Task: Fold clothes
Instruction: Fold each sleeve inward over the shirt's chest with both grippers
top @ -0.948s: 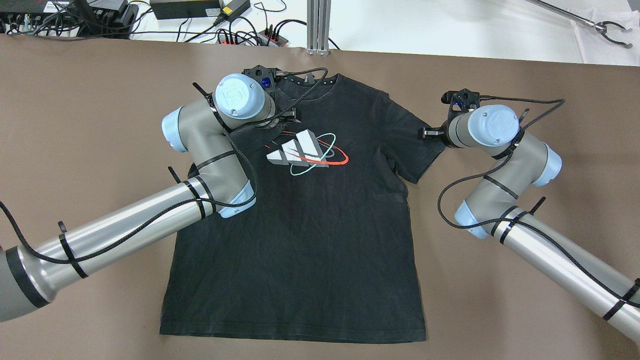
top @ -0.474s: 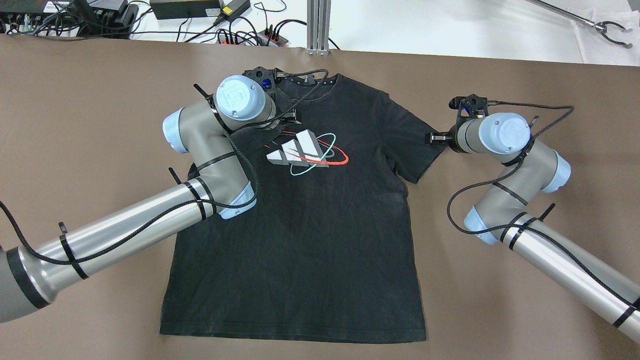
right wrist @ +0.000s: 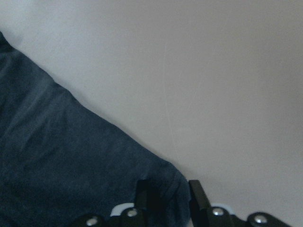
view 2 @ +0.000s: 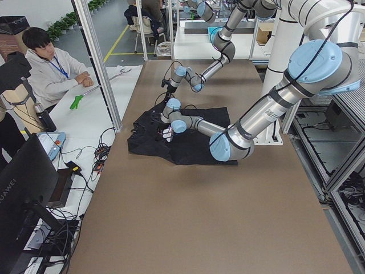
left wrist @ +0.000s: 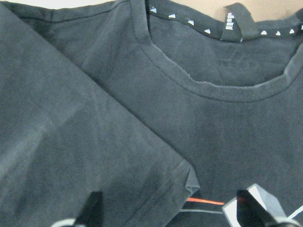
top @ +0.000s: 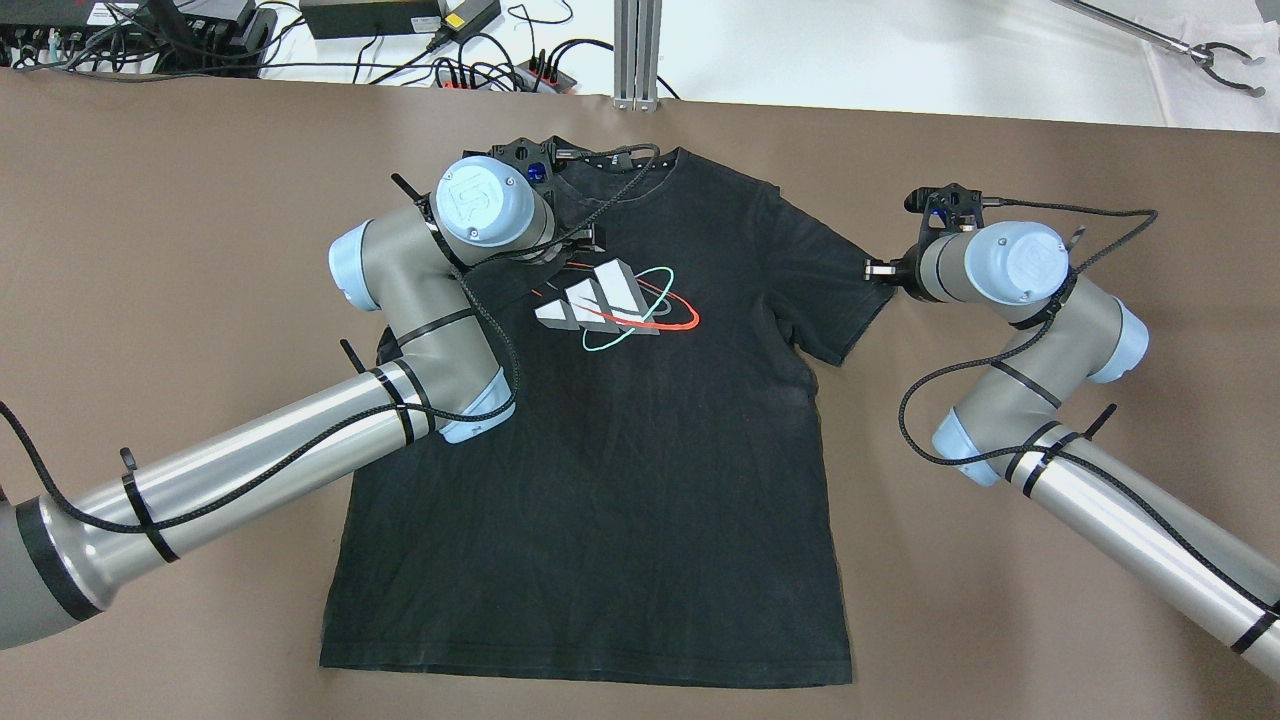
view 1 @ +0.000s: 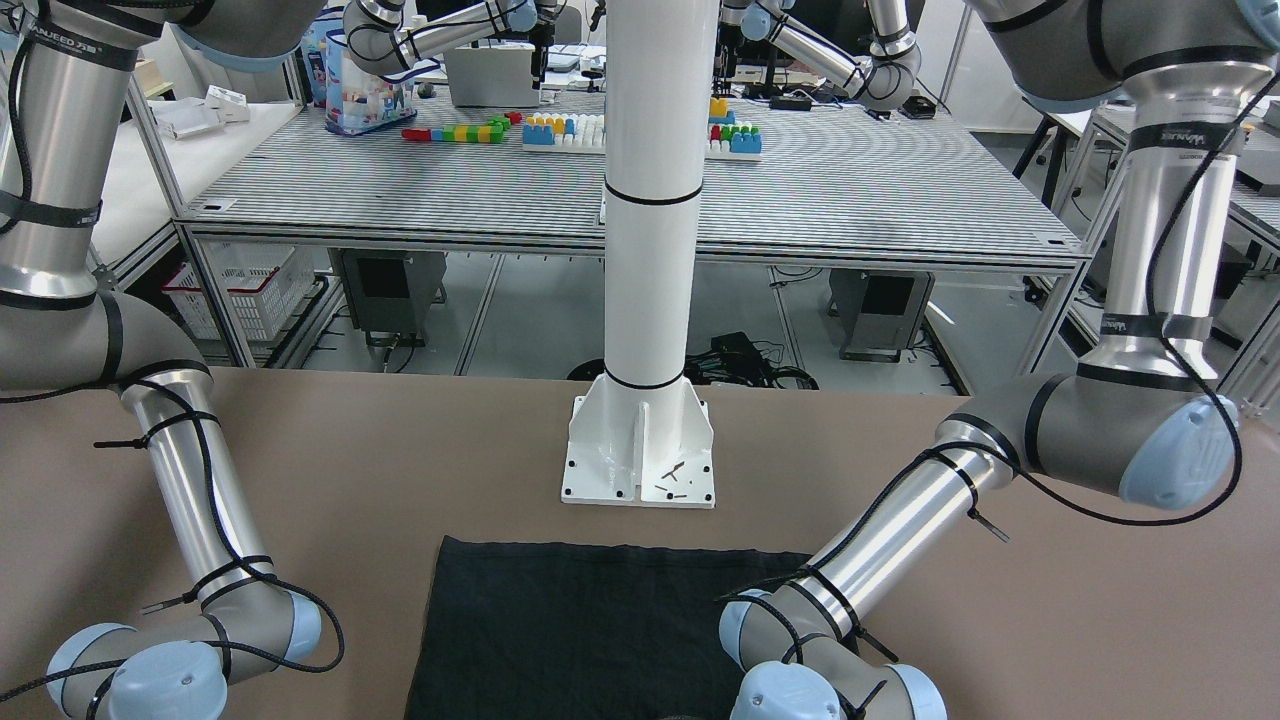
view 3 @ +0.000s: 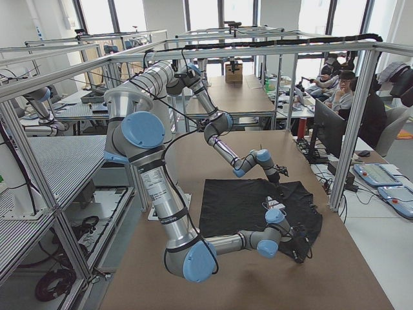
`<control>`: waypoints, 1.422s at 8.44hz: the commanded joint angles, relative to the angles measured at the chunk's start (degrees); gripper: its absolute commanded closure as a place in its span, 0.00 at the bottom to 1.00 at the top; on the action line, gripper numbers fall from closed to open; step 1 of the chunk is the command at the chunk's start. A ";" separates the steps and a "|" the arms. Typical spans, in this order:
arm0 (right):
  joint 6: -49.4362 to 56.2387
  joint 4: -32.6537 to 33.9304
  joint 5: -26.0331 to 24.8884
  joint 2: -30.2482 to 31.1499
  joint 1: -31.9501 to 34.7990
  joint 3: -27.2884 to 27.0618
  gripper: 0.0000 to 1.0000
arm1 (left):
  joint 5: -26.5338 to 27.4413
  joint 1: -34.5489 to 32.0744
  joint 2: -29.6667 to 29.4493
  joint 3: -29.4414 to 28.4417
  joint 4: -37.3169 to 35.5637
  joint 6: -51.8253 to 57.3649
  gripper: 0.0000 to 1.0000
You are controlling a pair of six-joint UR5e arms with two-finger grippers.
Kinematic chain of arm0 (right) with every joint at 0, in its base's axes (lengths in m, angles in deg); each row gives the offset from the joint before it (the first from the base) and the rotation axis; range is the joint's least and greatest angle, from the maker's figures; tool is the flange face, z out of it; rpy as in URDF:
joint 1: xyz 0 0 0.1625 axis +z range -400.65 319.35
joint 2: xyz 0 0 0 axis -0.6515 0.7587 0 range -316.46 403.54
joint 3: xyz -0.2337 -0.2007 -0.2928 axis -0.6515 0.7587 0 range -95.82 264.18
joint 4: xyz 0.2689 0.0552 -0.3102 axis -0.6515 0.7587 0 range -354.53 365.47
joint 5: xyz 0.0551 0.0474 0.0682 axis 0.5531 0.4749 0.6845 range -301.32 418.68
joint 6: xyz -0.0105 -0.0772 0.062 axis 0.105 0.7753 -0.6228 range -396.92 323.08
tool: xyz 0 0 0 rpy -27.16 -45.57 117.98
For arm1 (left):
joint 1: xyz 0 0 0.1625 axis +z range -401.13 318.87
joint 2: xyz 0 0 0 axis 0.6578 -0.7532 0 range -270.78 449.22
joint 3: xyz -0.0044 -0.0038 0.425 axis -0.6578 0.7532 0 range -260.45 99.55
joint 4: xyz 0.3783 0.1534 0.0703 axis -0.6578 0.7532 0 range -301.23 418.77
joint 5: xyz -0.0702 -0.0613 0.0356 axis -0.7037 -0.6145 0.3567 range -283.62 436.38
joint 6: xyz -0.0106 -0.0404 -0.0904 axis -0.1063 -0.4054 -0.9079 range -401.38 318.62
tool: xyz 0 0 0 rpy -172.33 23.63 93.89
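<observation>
The left end effector (left wrist: 171, 213) stands wide, its two fingertips (left wrist: 93, 210) well apart with only cloth below them. It hangs over the chest of the T-shirt (top: 620, 450), just beneath the collar (left wrist: 227, 90), where the folded sleeve (left wrist: 71, 142) lies turned inward across the front, its corner pointing into the gap between the fingertips. The right end effector (right wrist: 169, 196) is about half open and closing on the corner of the outer sleeve (top: 840, 300); dark cloth shows between its two black fingers at the very edge of the garment, with bare surface just beside it. The T-shirt is black and lies flat and face up on the brown bench (top: 200, 200), collar toward the far edge and hem toward the robot. Its printed logo (top: 612, 308) is just beside the left end effector. The left arm crosses over that side of the shirt, while the right arm reaches in over bare bench. A white column (view 1: 648, 250) is bolted to the bench near the hem. Cables (top: 480, 72) run along the white surface past the far edge, and a seated operator (view 2: 51, 71) sits on that side.
</observation>
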 commanded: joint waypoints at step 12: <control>-22.43 21.74 -11.50 -24.72 -10.54 1.64 1.00 | -4.36 -3.73 1.67 0.09 2.55 5.62 0.00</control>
